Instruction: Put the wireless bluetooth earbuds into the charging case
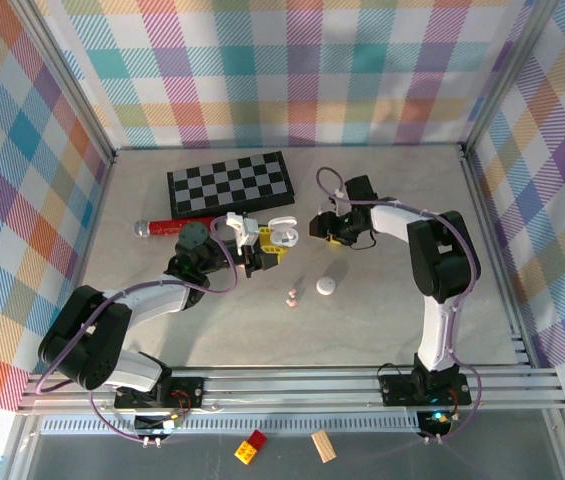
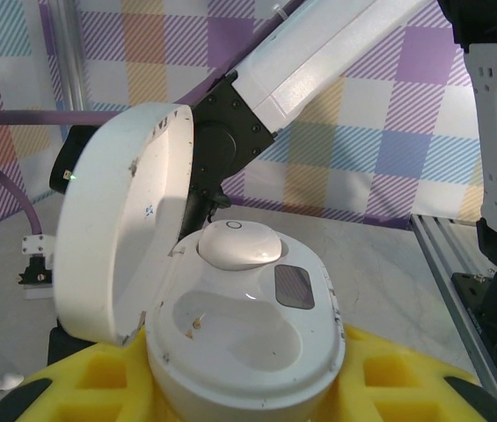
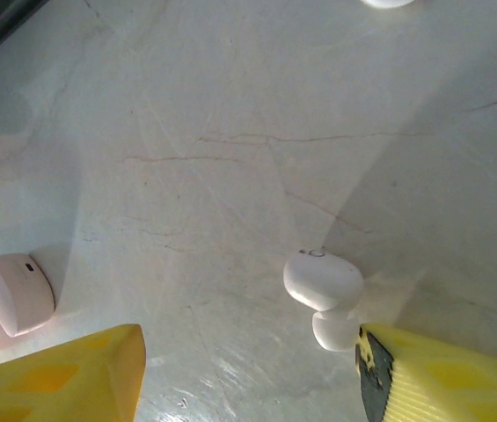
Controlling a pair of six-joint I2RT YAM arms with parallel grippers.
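My left gripper [image 2: 250, 391] is shut on the white charging case [image 2: 257, 352], which sits between its yellow fingers [image 2: 90, 378] with the lid [image 2: 120, 229] swung open to the left. One white earbud [image 2: 235, 244] rests in the far slot; the near slot [image 2: 244, 321] is bare. In the top view the left gripper [image 1: 258, 252] holds the case mid-table. My right gripper [image 3: 248, 374] stands open low over the table, and a white earbud [image 3: 323, 283] lies between its fingers, against the right finger [image 3: 442, 382]. The right gripper [image 1: 328, 228] is just right of the case.
A pale pink pebble-like piece [image 3: 18, 294] lies nearer the arm bases than the right gripper. Two small pink buds [image 1: 290, 296] lie nearer the arms. A checkered board [image 1: 230, 183] and a red stick [image 1: 167, 227] sit at the back left.
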